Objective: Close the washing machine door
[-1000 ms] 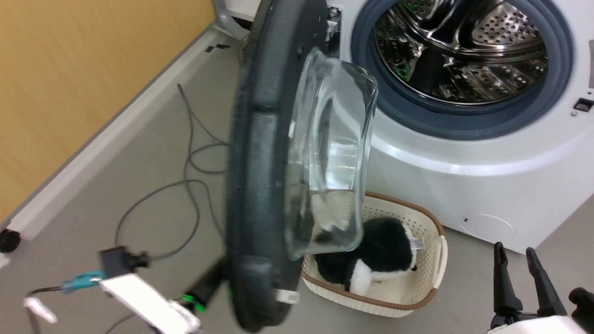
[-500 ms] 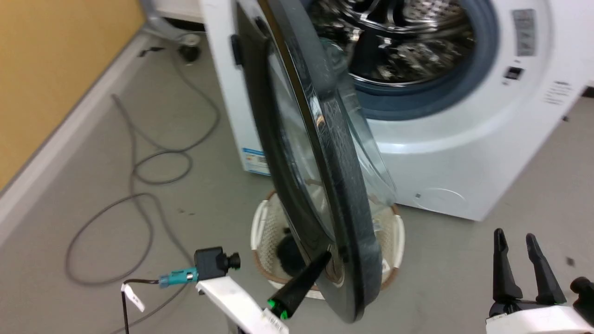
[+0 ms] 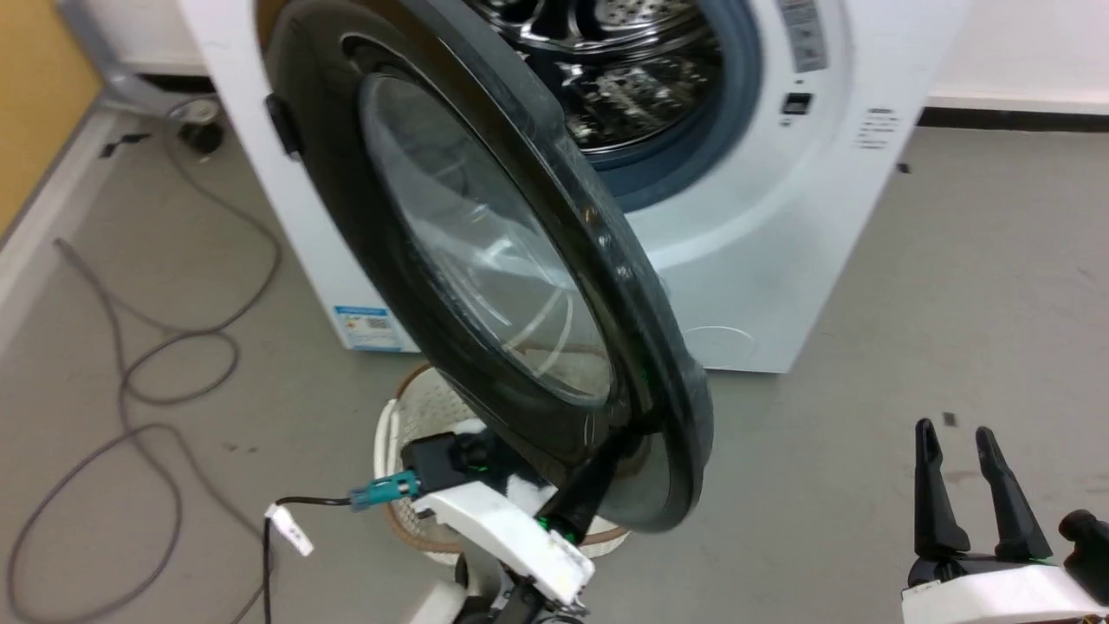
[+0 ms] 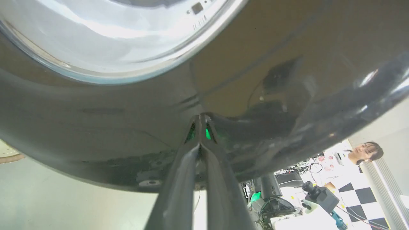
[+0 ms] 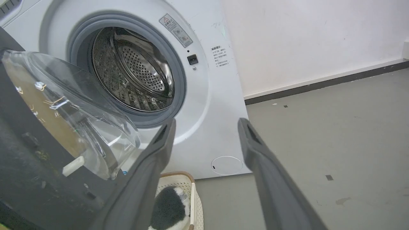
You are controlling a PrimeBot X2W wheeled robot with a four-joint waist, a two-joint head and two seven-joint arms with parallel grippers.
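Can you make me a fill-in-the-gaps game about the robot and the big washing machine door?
1. The washing machine door is ____, so the steel drum shows inside the washing machine.
2. The left gripper has its fingers together, touching the door's ____ rim.
3. The right gripper has its fingers apart and holds ____.
4. In the basket lies a soft toy that is black and ____.
Missing words: open, black, nothing, white.

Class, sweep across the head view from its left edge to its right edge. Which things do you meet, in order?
Yellow wall → grey cable → washing machine door → right gripper. Things that overlap the door are left out.
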